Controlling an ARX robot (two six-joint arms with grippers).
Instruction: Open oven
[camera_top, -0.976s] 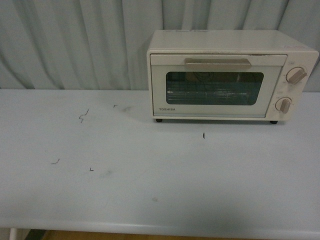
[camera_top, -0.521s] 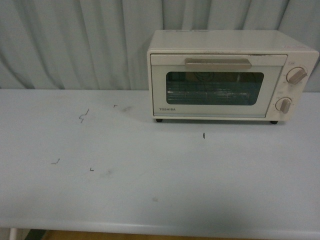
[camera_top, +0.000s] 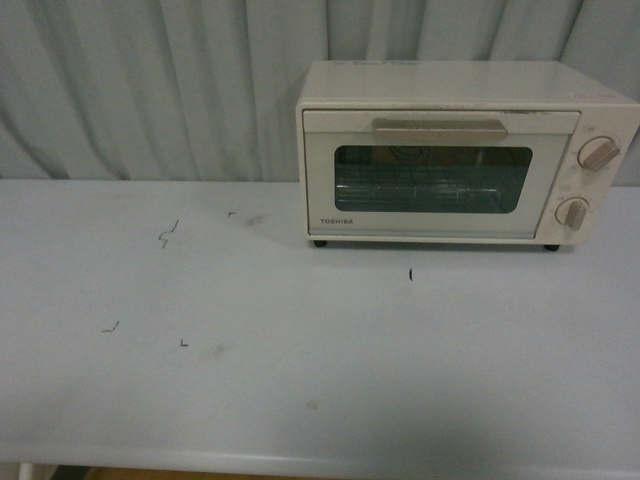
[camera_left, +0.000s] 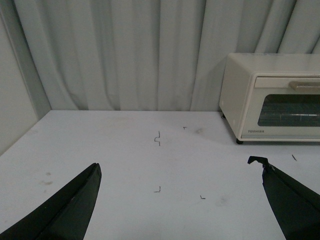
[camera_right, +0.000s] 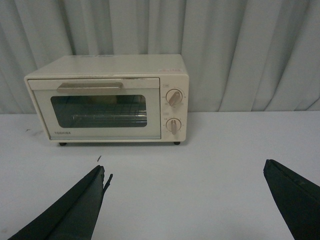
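Front view: closed oven (camera_top: 440, 180) at far right of the table (camera_top: 250, 380), backed by curtain (camera_top: 150, 90); wrist views: left gripper (camera_left: 175, 164) and right gripper (camera_right: 185, 167) with jaws spread wide, empty, well short of it.

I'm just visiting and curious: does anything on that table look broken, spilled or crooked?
Nothing stands out. The oven sits upright with its door shut. The table only carries a few small dark marks and faint smudges, nothing spilled.
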